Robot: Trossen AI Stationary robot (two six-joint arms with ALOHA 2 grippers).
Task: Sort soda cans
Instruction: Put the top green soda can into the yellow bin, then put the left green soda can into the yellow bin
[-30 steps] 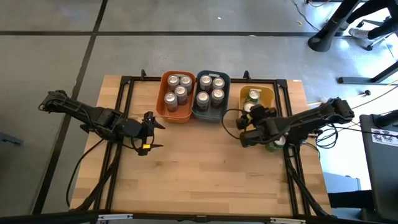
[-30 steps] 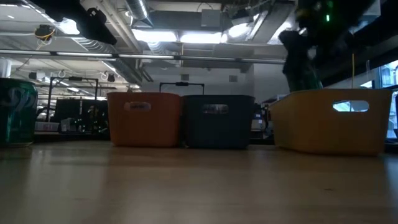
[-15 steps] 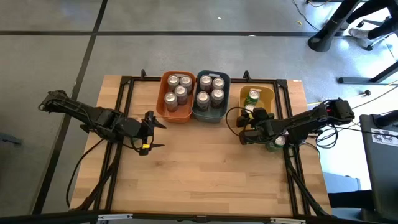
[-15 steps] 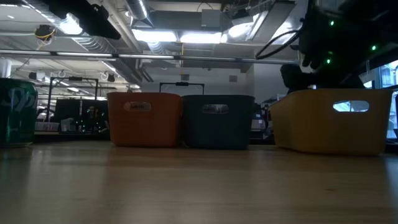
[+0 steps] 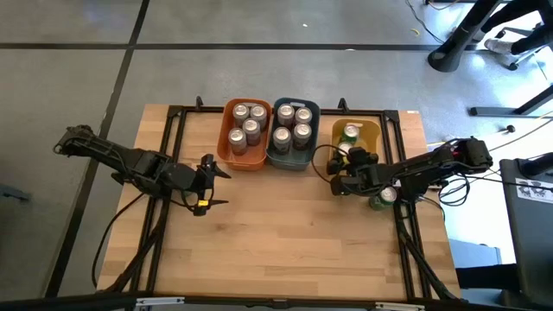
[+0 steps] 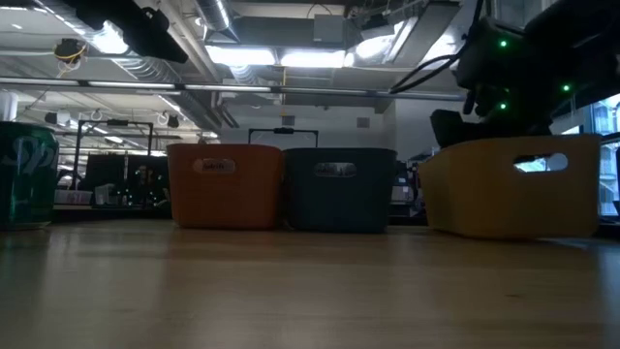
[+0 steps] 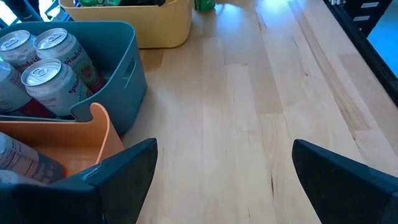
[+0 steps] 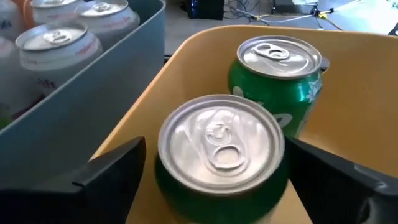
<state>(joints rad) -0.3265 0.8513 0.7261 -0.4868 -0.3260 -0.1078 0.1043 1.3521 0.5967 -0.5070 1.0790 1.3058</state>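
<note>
My right gripper (image 8: 217, 158) is low inside the yellow bin (image 5: 370, 131), opening around a green soda can (image 8: 221, 140) with a silver top. A second green can (image 8: 278, 68) stands upright behind it in the same bin. Another green can (image 5: 381, 200) stands on the table, partly under my right arm. The orange bin (image 5: 245, 134) and the grey-blue bin (image 5: 293, 132) each hold several silver-topped cans. My left gripper (image 5: 210, 181) waits open above the table, left of the orange bin. A green can (image 6: 23, 174) also shows at the low view's left edge. My right gripper is letting go of the green can's body, just below the top rim (image 8: 163, 180), with one finger (image 8: 118, 171) on each side. The fingers come slanting down from the table's right. The can is upright inside the yellow bin, and the bin wall hides its base.
The three bins stand side by side along the far edge. A black frame rail (image 5: 406, 207) runs beside the right arm. Bare wooden table (image 5: 285, 233) lies between the arms and toward the near edge. In the low view the yellow bin (image 6: 513, 189) sits slightly tilted.
My right gripper, opening wider around the green can, has moved toward the far edge and down into the yellow bin. The can has sunk behind the bin's wall in the low view. The yellow bin has tipped a little, its right end raised.
</note>
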